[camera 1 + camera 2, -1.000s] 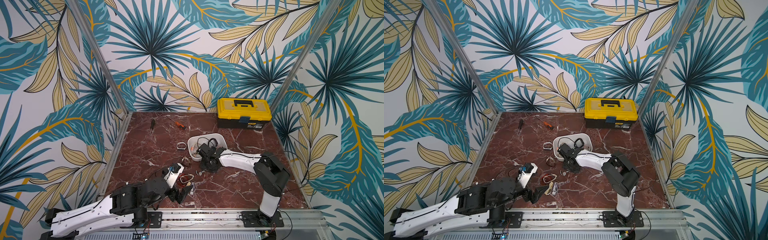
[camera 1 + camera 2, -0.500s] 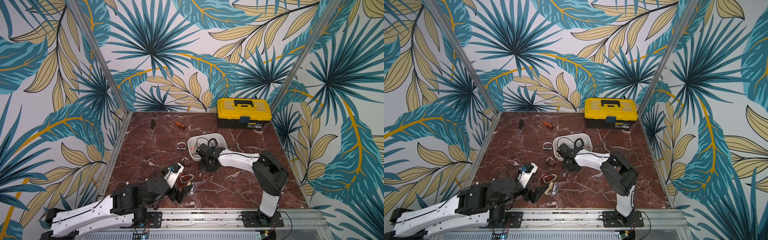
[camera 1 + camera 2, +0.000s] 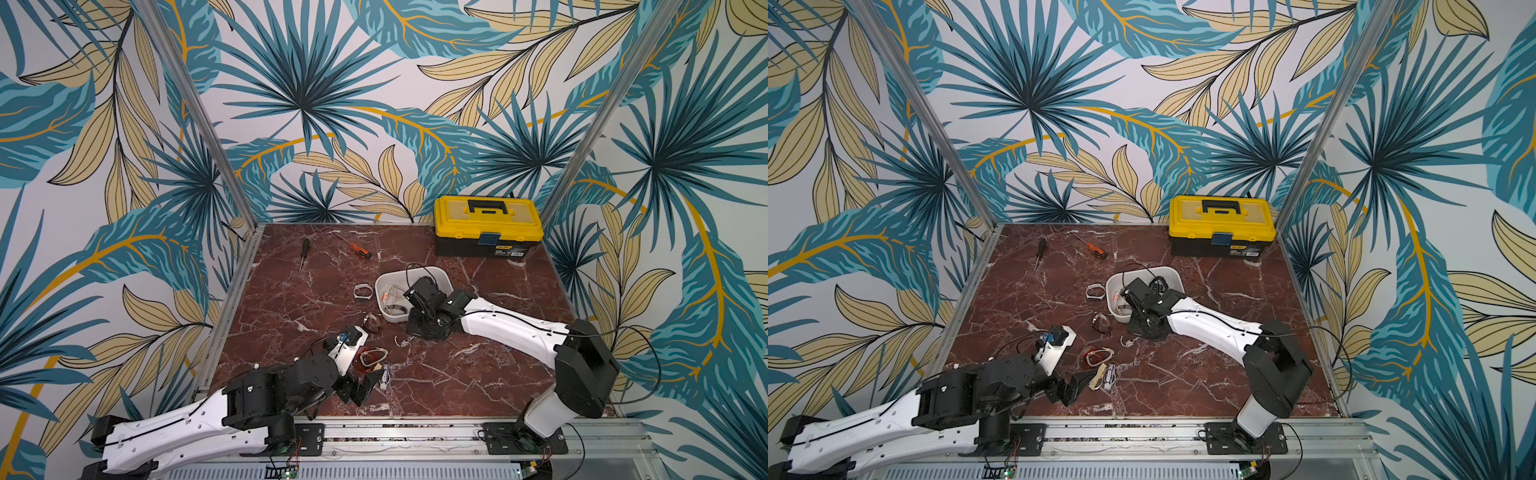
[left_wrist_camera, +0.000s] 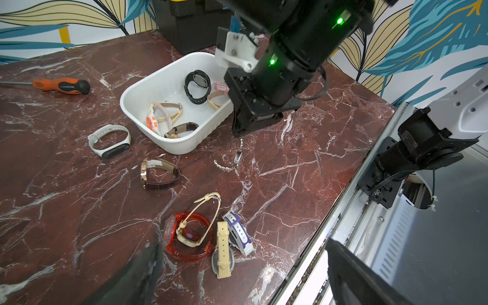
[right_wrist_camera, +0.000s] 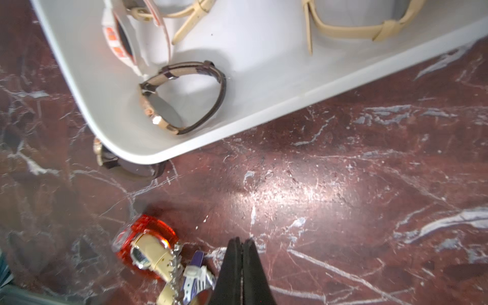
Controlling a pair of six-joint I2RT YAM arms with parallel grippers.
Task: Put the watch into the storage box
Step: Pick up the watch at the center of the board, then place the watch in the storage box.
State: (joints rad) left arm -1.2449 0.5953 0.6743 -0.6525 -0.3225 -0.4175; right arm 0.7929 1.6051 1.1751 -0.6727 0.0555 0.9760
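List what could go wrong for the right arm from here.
1. The right gripper has its jaws shut on just one end of the silver chain watch; the rest hangs in the air, so it may slip out on the way.
2. The storage box wall stands right beside it; the dangling chain could snag on the rim.

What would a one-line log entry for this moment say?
right tool: shut on silver watch, one end dangling | left tool: open, near loose watches | box: holds several watches
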